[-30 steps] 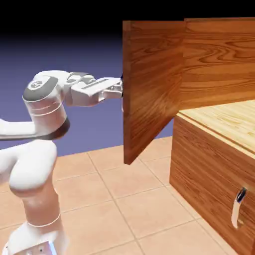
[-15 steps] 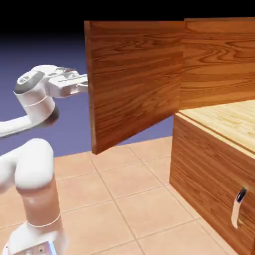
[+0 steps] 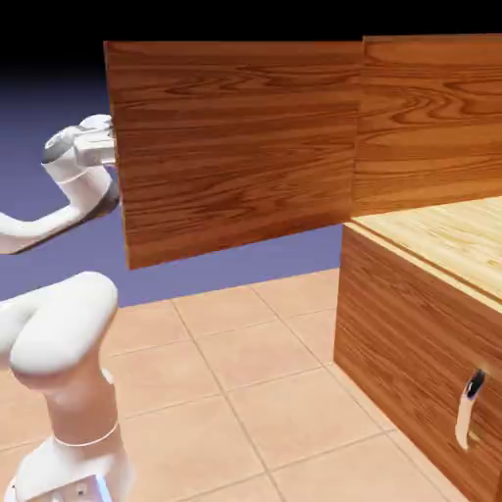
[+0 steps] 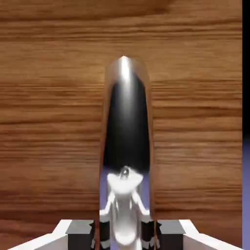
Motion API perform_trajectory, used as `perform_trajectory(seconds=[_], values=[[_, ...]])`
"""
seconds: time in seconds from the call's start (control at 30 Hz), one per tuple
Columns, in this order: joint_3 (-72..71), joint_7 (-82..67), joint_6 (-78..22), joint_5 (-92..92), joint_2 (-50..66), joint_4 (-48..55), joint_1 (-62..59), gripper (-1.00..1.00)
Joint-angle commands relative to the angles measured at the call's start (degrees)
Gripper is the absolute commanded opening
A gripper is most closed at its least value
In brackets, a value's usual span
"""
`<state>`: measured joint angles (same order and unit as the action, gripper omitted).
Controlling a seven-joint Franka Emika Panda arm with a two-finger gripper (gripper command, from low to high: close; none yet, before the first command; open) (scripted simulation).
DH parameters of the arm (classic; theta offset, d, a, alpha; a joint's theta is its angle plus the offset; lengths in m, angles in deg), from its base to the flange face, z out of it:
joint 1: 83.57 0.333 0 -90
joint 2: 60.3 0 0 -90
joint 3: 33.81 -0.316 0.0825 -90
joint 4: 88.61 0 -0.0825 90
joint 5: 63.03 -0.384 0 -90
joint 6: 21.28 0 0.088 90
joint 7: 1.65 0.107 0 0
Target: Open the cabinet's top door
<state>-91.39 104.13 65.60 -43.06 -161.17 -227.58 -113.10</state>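
Cabinet (image 3: 422,147) of reddish-brown wood fills the exterior view's right side, its top showing just below the picture's upper edge. Its top door (image 3: 230,147) is swung wide open, hinged at the cabinet's front corner and reaching out to the exterior view's left, so its broad grained face is turned almost square to the camera. Behind where the door would shut, a paler wood shelf (image 3: 451,235) lies bare, level with the door's lower corner at the hinge side. Below it sits the shorter lower door (image 3: 412,353), shut, with a curved silver handle (image 3: 470,409) tipped dark near the picture's lower right corner.

The white arm (image 3: 61,333) rises from the lower left over the tan tiled floor (image 3: 245,392) and bends back up to the door's free edge, where its wrist disappears behind the wood; the gripper cannot be seen from there.

In the hand view the gripper (image 4: 124,233) points straight at the door's grain, and the top door's handle (image 4: 126,141), a shiny silver loop with a dark middle, stands up between the two grey fingers (image 4: 80,233). The fingers are clenched on this handle, one against each side of it. A strip of blue-violet backdrop (image 4: 246,195) shows past the door's edge on the right.
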Motion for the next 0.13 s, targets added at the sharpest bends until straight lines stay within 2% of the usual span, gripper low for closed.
perform_trajectory(seconds=[0.0,0.1], values=[[-0.5,-0.5,-1.7,-0.6,-0.1,2.1,-1.7,-1.00],[-1.3,-1.3,-5.3,-1.4,0.0,6.6,-5.3,-1.00]])
